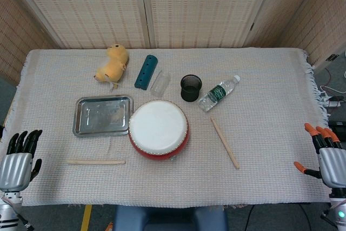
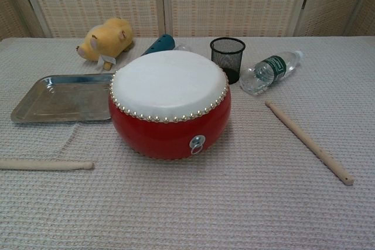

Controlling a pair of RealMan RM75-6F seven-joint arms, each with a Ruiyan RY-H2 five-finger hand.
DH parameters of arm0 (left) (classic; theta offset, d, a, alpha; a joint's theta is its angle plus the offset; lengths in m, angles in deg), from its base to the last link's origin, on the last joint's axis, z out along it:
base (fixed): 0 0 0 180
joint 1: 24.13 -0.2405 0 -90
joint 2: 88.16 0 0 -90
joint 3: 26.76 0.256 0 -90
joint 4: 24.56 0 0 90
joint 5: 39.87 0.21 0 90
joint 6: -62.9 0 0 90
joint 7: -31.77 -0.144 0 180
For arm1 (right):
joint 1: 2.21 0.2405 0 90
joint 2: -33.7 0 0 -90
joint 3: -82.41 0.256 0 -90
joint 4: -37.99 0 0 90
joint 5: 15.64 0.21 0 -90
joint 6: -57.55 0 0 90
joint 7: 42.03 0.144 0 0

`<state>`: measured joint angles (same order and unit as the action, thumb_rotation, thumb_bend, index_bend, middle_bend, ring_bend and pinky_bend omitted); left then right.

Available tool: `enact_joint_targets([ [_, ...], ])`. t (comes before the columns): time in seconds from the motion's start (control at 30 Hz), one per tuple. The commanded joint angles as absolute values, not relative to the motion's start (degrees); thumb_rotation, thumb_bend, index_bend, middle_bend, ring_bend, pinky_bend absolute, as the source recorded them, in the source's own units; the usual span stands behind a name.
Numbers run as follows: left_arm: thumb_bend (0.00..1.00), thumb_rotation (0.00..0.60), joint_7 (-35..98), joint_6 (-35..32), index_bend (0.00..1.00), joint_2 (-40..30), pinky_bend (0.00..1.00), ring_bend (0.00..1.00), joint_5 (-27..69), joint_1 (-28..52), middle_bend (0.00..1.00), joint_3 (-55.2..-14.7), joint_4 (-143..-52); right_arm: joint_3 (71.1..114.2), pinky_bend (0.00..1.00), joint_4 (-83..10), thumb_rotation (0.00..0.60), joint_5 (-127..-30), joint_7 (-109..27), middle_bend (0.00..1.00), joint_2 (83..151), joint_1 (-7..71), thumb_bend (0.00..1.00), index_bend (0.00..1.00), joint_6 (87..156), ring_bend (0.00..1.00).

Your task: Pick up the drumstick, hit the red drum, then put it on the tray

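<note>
A red drum (image 1: 159, 130) (image 2: 169, 105) with a white skin sits mid-table. One wooden drumstick (image 1: 225, 142) (image 2: 308, 141) lies slanted on the cloth to the drum's right. A second drumstick (image 1: 96, 162) (image 2: 46, 164) lies flat to the front left. The steel tray (image 1: 102, 115) (image 2: 61, 98) rests left of the drum and holds nothing solid. My left hand (image 1: 19, 158) hangs at the table's left front edge, fingers apart, holding nothing. My right hand (image 1: 324, 152) is at the right front edge, also open and far from both sticks. Neither hand shows in the chest view.
Behind the drum are a yellow plush toy (image 1: 112, 61) (image 2: 106, 40), a teal block (image 1: 146, 71), a clear cup on its side (image 1: 160, 84), a black mesh cup (image 1: 191, 87) (image 2: 227, 57) and a lying water bottle (image 1: 218, 93) (image 2: 271, 70). Woven screens close the back.
</note>
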<state>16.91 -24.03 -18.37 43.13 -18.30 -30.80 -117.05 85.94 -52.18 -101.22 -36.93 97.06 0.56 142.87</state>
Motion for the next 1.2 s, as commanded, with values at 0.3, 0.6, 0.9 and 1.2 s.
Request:
enact_joint_targets([
  [0.3, 0.38, 0.600, 17.4, -24.0, 0.12, -18.6, 0.03, 0.05, 43.1, -18.5, 0.10, -30.6, -117.1, 86.1, 0.10, -51.9, 0.600, -101.8, -36.4, 0.16, 97.0, 0.4, 0.10, 0.08, 143.8, 0.01],
  [0.6, 0.42, 0.600, 19.3, -21.8, 0.27, -19.0, 0.04, 0.09, 45.8, -16.3, 0.15, -30.6, -118.1, 85.9, 0.10, -50.8, 0.600, -102.7, -34.9, 0.16, 97.2, 0.0, 0.10, 0.08, 144.9, 0.01],
  [0.9, 0.49, 0.600, 19.5, -11.4, 0.36, -16.2, 0.05, 0.10, 46.0, -10.4, 0.16, -29.6, -119.7, 85.9, 0.10, -49.8, 0.600, -103.2, -33.4, 0.16, 97.2, -0.1, 0.10, 0.08, 145.3, 0.01],
  [1.2, 0.40, 0.600, 15.3, -2.9, 0.36, -11.3, 0.05, 0.10, 39.7, -6.3, 0.16, -29.8, -122.4, 85.8, 0.10, -48.9, 0.600, -103.1, -32.1, 0.16, 97.0, -0.3, 0.10, 0.08, 145.4, 0.01],
])
